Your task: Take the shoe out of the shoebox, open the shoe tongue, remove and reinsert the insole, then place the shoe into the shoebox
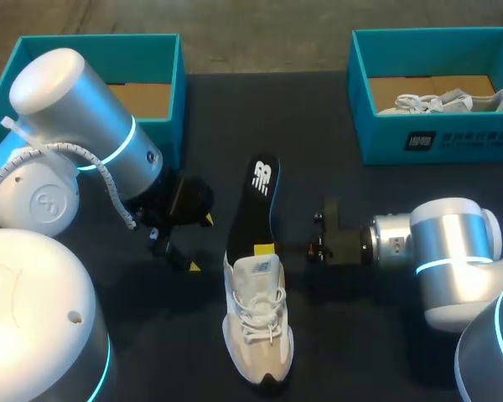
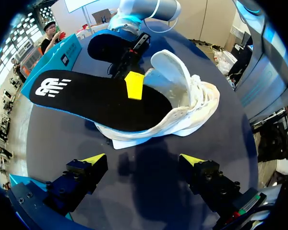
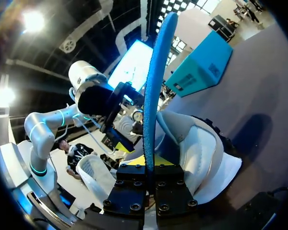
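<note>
A: Where does the shoe lie?
B: Shoe [image 1: 258,327] upright on the table [image 1: 360,193], between the two arms; black insole [image 1: 256,201] standing half out of its opening
A: Pincers?
B: Right pincer [image 1: 271,249] pinching the insole's edge; left pincer [image 1: 199,243] spread, beside the shoe, apart from it

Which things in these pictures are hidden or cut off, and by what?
- Head view: the front end of the insole, inside the shoe.
- Head view: part of the left box, behind my left arm.
- Head view: the lower finger of the right gripper, under the insole.
</note>
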